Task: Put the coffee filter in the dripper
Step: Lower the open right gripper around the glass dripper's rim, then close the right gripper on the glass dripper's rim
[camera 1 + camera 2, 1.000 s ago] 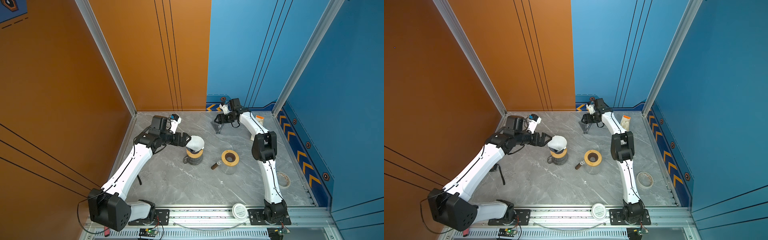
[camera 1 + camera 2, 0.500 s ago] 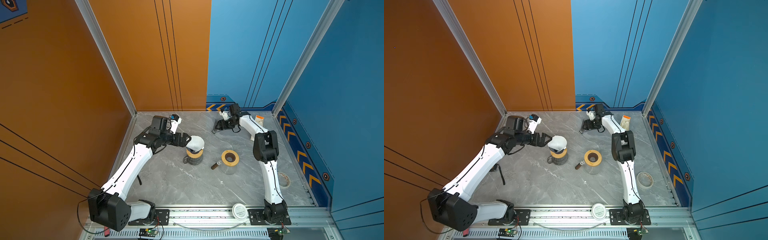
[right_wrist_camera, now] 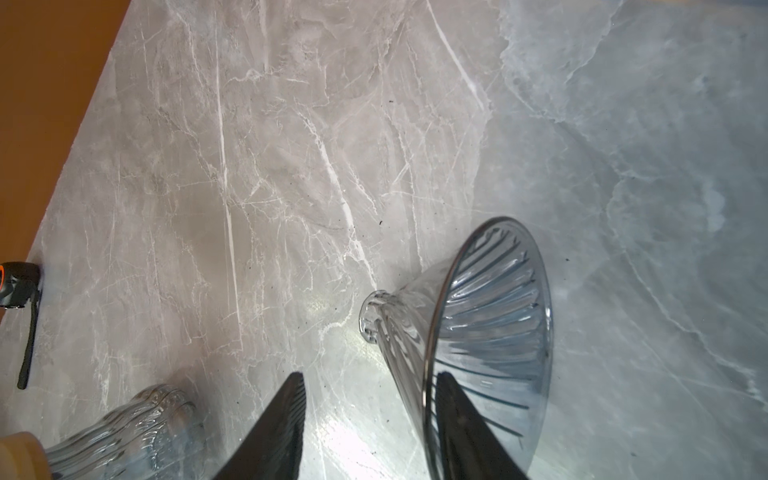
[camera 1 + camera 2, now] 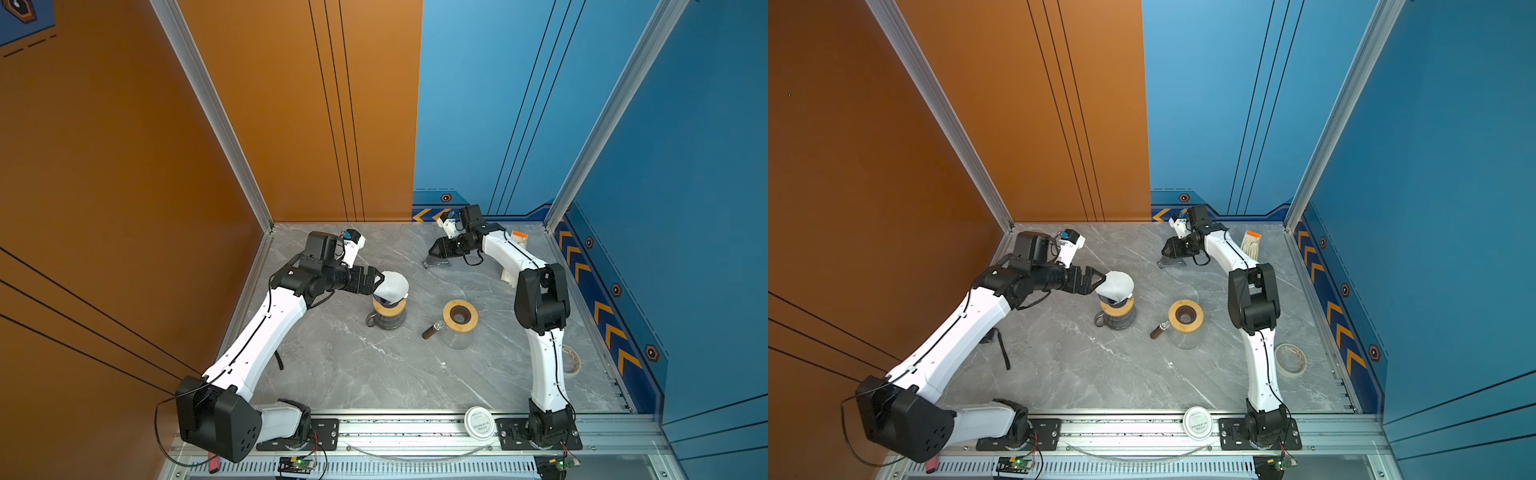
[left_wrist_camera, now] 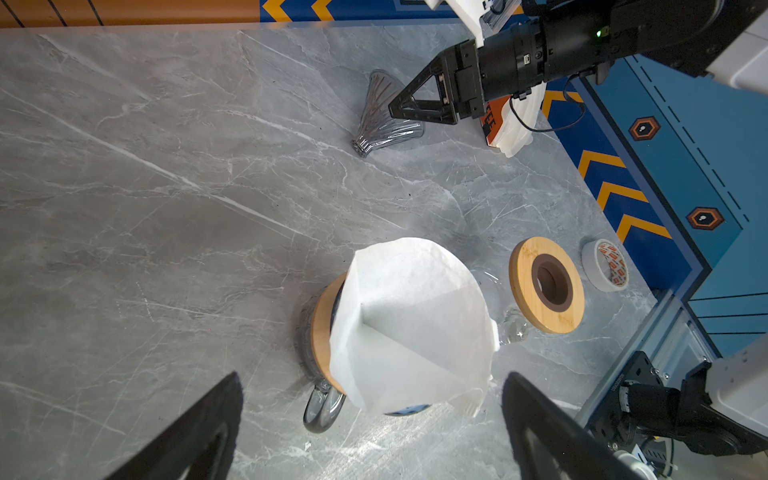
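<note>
The white paper coffee filter [image 4: 392,284] [image 5: 411,320] sits opened out on a glass carafe with a wooden collar [image 4: 388,311]. My left gripper [image 4: 380,278] [image 5: 372,376] is open just beside the filter, a finger on each side, not touching it. The dripper [image 4: 436,262] [image 3: 490,316], a clear ribbed glass cone, lies on its side at the back of the table. My right gripper [image 4: 432,251] [image 3: 370,374] straddles the dripper's rim with one finger inside the cone and the other outside. A gap still shows at the outer finger.
A second glass vessel with a wooden ring lid [image 4: 459,316] and a brown handle [image 4: 432,330] stands mid-table. A tape roll [image 4: 1289,359] lies near the right wall. A packet of filters [image 4: 1251,245] leans at the back right, and a white lid [image 4: 478,422] rests on the front rail.
My right gripper has moved sideways to the dripper's rim and its jaws have narrowed. The left arm and the filter have not moved.
</note>
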### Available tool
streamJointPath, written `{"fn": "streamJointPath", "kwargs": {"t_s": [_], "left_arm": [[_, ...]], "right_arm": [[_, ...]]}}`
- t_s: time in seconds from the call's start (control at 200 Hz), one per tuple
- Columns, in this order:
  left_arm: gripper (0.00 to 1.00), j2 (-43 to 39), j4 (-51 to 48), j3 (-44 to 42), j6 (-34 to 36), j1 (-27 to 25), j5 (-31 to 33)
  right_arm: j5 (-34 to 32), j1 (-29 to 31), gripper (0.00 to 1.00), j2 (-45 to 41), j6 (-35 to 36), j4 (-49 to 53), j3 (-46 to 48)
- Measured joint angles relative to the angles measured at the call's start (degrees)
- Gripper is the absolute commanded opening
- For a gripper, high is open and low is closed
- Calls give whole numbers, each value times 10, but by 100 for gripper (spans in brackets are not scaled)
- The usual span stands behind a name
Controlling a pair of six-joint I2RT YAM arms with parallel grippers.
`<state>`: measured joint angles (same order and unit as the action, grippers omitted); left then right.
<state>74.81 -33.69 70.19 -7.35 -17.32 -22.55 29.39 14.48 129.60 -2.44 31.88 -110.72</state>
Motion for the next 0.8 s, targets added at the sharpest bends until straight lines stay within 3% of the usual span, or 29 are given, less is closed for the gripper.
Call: {"fn": "streamJointPath", "kwargs": {"t_s": [0.451,0.796], "left_arm": [[98,0,0,0,0,0,0],[98,0,0,0,0,-4,4]], "right_arm": [[0,3,26,0,-25,-5,17],[-24,6,20,0,-40,-6,17]]}}
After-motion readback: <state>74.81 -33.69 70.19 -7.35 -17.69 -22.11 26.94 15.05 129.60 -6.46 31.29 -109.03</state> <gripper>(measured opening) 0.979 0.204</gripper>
